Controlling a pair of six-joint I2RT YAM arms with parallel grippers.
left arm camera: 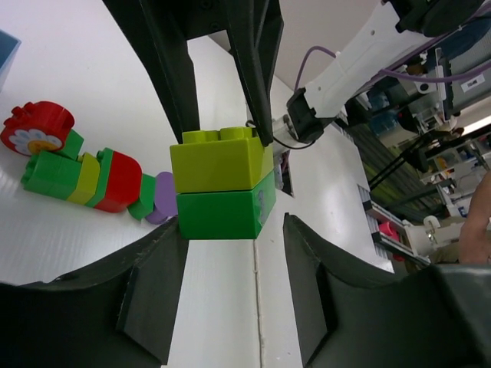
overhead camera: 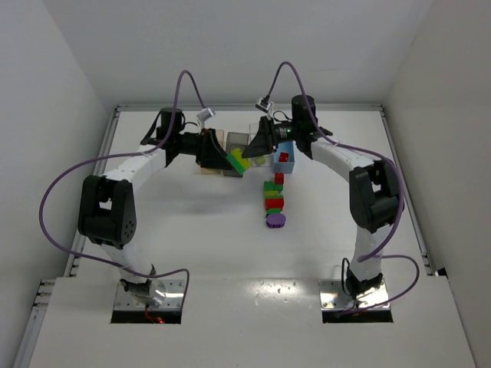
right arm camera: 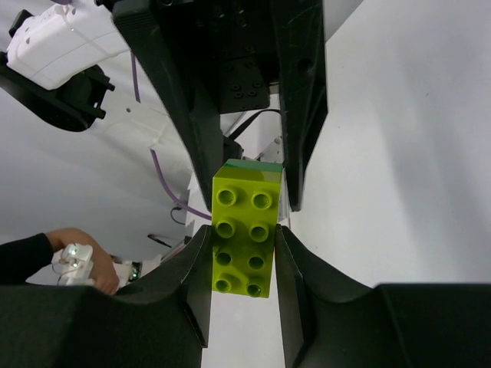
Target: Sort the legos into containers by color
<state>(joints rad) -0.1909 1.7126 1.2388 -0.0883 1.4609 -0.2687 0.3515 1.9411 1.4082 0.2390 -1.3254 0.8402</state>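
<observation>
White shells and black joints mark both arms. The left arm and right arm rise from their bases, fold at the elbow and reach inward. They meet wrist to wrist above the bins at the far middle of the table.

Between them hangs a stacked pair, a lime brick pressed onto a dark green brick. Both are glossy, hard-edged plastic, and the lime one has two rows of round studs. The right gripper is clamped on the lime brick's long sides. The left gripper straddles the dark green brick with its jaws apart: one matte dark finger is against a corner, and the other is just clear of it.

A red brick lies in the light blue bin. A row of legos in green, lime, red and purple rests on the smooth white table nearby.
</observation>
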